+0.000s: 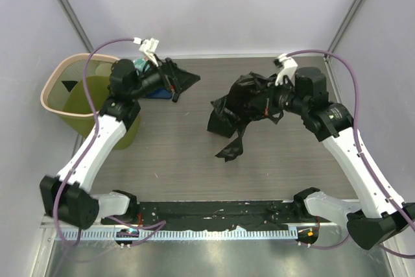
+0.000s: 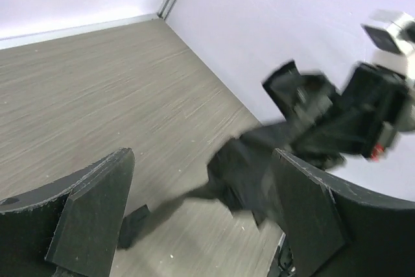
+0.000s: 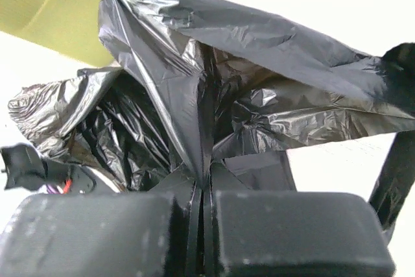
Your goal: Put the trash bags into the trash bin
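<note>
The trash bin (image 1: 47, 89) stands well beyond the right gripper (image 1: 269, 105), out ahead of its tips and past the left gripper (image 1: 174, 84), whose arm is nearer it. The black trash bag (image 1: 235, 107) bunches ahead of the right gripper, pinched tight between its closed fingers. The left gripper gapes wide and empty, facing the bag.

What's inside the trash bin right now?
Mostly bare olive wall inside the trash bin, plus one small dark triangle I can't identify. The left arm covers its table-facing side. The trash bag is outside, pinched in the right claw.
</note>
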Controlling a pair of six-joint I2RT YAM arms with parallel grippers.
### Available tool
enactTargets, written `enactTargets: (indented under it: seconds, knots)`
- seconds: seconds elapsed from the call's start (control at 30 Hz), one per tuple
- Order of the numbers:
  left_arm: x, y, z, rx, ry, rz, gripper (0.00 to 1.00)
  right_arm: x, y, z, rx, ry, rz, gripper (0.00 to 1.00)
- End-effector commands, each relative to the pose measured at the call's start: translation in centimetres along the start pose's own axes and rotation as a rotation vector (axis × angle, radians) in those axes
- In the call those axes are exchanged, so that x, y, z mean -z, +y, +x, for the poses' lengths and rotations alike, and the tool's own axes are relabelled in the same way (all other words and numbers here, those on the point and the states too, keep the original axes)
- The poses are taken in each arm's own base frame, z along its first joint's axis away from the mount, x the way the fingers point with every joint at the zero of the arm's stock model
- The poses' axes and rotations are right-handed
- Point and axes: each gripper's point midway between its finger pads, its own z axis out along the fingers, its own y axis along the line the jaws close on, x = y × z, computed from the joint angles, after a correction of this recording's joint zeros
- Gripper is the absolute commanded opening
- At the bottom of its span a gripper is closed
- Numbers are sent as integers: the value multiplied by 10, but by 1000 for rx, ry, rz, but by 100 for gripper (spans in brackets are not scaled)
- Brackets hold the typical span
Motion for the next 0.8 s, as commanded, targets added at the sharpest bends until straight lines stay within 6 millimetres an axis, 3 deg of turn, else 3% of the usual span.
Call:
enactTargets:
  seconds: [0.0, 0.1, 0.23, 0.33, 0.43, 0.5, 0.6, 0.7, 0.77]
  knots:
    - [34, -25, 13, -17, -32, -20, 92, 4, -27, -40, -224, -189, 65, 1]
    - [40, -36, 42, 35, 27, 35, 93, 3, -38, -47, -326, -229, 108, 1]
    - [29, -62, 70, 57, 66, 112, 94, -1, -37, -49, -419, -248, 94, 1]
    - [8, -67, 77, 109, 45, 113, 94, -2, -30, -50, -464, -267, 52, 1]
    - [-15, -54, 81, 181, 30, 95, 93, -2, -27, -49, -487, -280, 26, 1]
    - [-25, -54, 73, 237, 9, 98, 92, -2, -25, -47, -487, -277, 12, 1]
    - [-42, -60, 72, 307, -4, 161, 87, -2, -24, -45, -484, -273, 8, 1]
    - [-57, -69, 88, 342, 35, 177, 80, -3, -19, -47, -485, -276, -25, 1]
    - [-63, -65, 95, 360, 44, 169, 74, -3, -14, -47, -481, -272, -51, 1]
